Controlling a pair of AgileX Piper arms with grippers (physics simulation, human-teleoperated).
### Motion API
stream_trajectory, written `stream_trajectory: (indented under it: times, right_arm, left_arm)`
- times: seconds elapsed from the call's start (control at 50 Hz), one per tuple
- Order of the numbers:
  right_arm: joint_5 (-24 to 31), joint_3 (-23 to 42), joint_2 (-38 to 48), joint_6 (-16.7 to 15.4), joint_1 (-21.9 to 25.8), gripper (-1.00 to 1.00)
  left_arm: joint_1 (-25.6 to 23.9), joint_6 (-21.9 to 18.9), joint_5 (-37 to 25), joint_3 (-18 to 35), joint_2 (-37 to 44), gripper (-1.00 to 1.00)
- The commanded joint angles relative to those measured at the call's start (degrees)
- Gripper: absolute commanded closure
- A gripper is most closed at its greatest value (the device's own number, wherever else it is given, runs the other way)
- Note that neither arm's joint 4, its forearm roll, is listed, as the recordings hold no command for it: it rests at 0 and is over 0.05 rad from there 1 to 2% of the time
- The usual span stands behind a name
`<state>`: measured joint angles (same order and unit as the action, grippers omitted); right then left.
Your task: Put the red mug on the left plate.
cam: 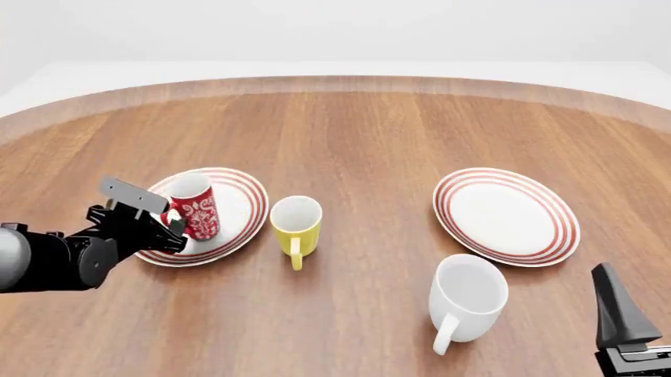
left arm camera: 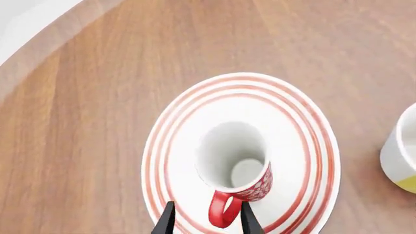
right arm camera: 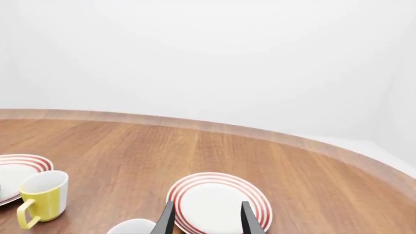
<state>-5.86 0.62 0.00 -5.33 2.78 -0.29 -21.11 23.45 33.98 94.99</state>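
The red mug [left arm camera: 237,163] [cam: 195,206] stands upright on the left plate [left arm camera: 305,126] [cam: 239,210], a little toward the plate's near-left side. Its white inside faces the left wrist camera. Its red loop handle [left arm camera: 223,210] points back at my left gripper [left arm camera: 208,204] [cam: 171,228], which is open. The handle sits between the two fingers without either one pressing it. At the front right corner of the table my right gripper [right arm camera: 206,217] [cam: 618,314] is open and holds nothing.
A yellow mug [cam: 295,222] [left arm camera: 403,158] [right arm camera: 42,197] stands just right of the left plate. A larger white mug [cam: 467,294] sits front right, near the right gripper. The second ringed plate [cam: 507,216] [right arm camera: 217,202] lies at the right.
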Motion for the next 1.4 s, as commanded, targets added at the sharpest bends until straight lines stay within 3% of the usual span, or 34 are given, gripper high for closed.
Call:
stream_trajectory:
  times: [0.02, 0.46, 1.4]
  right_arm:
    - [0.02, 0.03, 0.00, -0.02, -0.02, -1.00]
    - [0.43, 0.43, 0.00, -0.07, 0.00, -1.00]
    - [-0.17, 0.28, 0.00, -0.54, 0.14, -1.00]
  left_arm:
    - [-0.09, 0.17, -0.07, -0.02, -0.27, -1.00]
    - [-0.62, 1.15, -0.31, -0.56, -1.03, -1.00]
    - [-4.46, 4.14, 2.05, -9.29, -8.75, -1.00]
